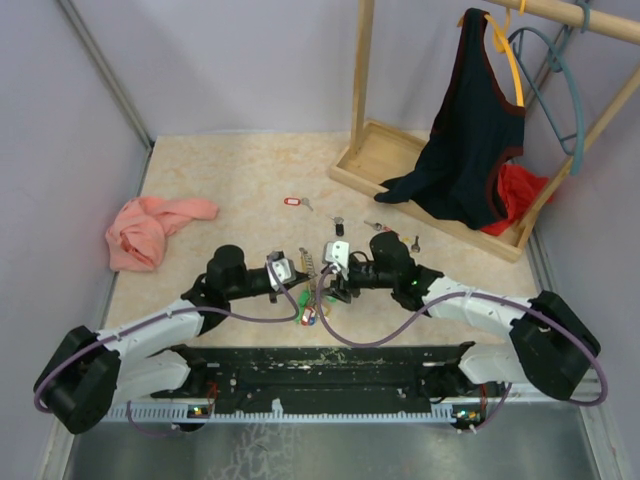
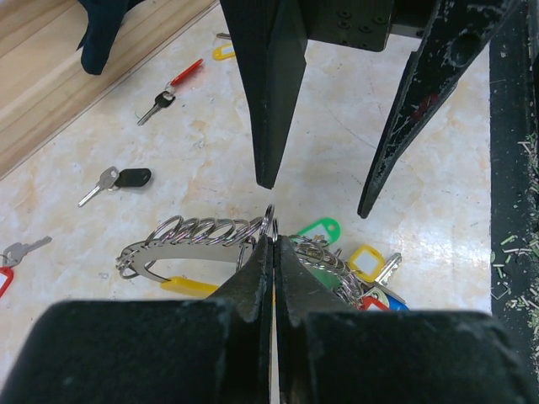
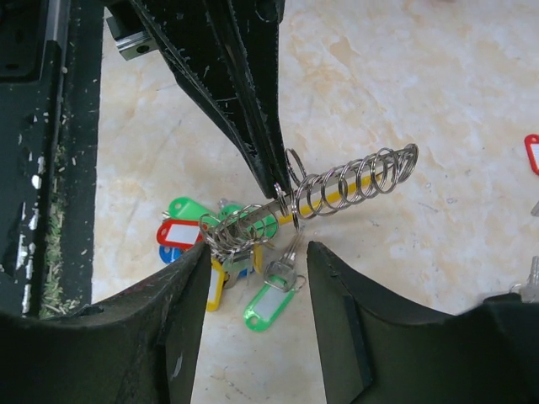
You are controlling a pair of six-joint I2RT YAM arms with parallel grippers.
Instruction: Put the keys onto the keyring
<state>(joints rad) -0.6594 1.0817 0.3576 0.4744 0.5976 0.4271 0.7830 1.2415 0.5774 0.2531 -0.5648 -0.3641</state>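
- The keyring (image 2: 160, 251) is held up near, above the middle of the table (image 1: 230, 170), between the two arms. There is one keyring.
- The left gripper (image 2: 273, 244) is squeezing tight on the keyring's thin wire, beside a row of little rings (image 3: 362, 178).
- The right gripper (image 3: 258, 247) is standing open with one finger on each side of the bunch. It is holding nothing.
- The keyring is looking thin, hard and shiny, so it is likely slipping easily. The bunch is probably dangling and swinging when lifted. The bare wire is the best place to pinch it.
- The coloured tags (image 3: 269, 307) on the ring are green, red, blue and yellow. They are piling on each other, so I cannot count them.
- Four loose keys (image 1: 339, 224) are lying farther off and a little to the right, spread apart. The red-tag key (image 1: 292, 201) is sitting farthest away.
- These keys are looking small, light, flat and stiff. They are lying flat, so pinching the thicker plastic tag or head is likely easier.
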